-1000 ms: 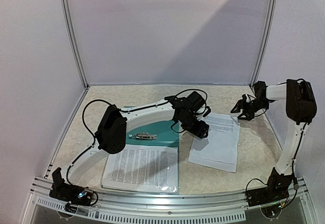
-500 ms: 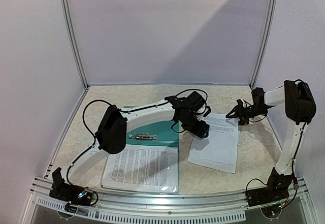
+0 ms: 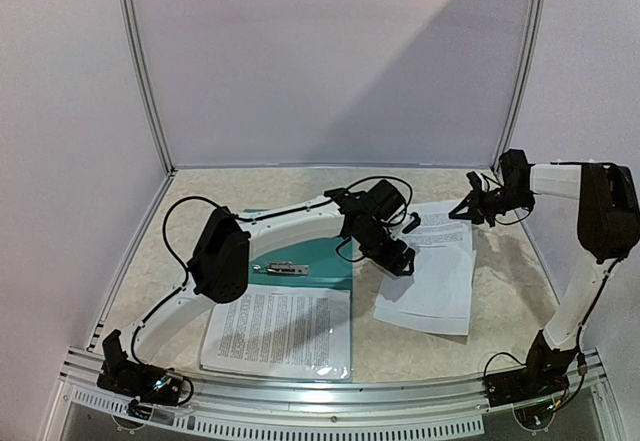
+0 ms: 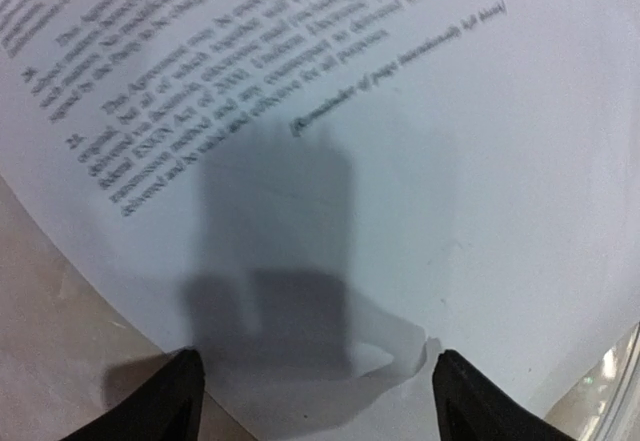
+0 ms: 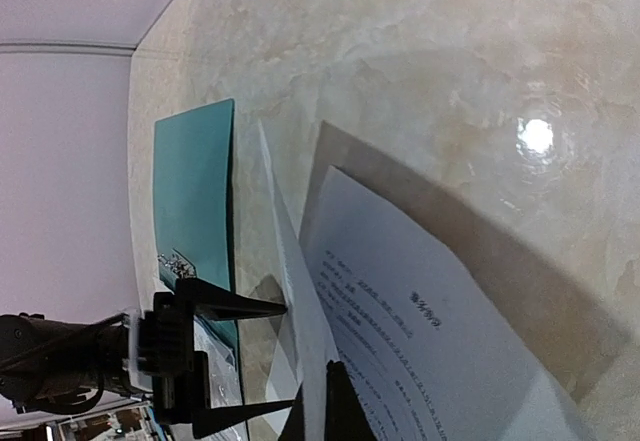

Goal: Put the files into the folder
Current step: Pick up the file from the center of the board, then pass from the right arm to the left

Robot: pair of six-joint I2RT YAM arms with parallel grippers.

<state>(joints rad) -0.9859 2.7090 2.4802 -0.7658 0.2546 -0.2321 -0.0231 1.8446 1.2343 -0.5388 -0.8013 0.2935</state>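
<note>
Printed files (image 3: 435,281) lay as a loose stack on the table (image 3: 510,291), just right of the open teal folder (image 3: 318,259). Their long axis ran from the far side toward the near edge, slightly skewed. The right gripper (image 3: 463,208) had its jaws pressed together on the far edge of the top sheet, which the right wrist view showed curling up off the sheet beneath. The left gripper (image 3: 400,259) hung over the stack's left side, the side facing the folder. Its fingertips (image 4: 178,386) were spread apart over the paper's edge and gripped nothing. The folder lay to the left of both grippers, with its silver clip (image 3: 285,267) bare and another printed sheet (image 3: 280,331) covering its near part. By my reading, the coming move called for a leftward carry across the sheet's short axis. The left arm stood nearer the folder, while only the right one had hold of paper.
</note>
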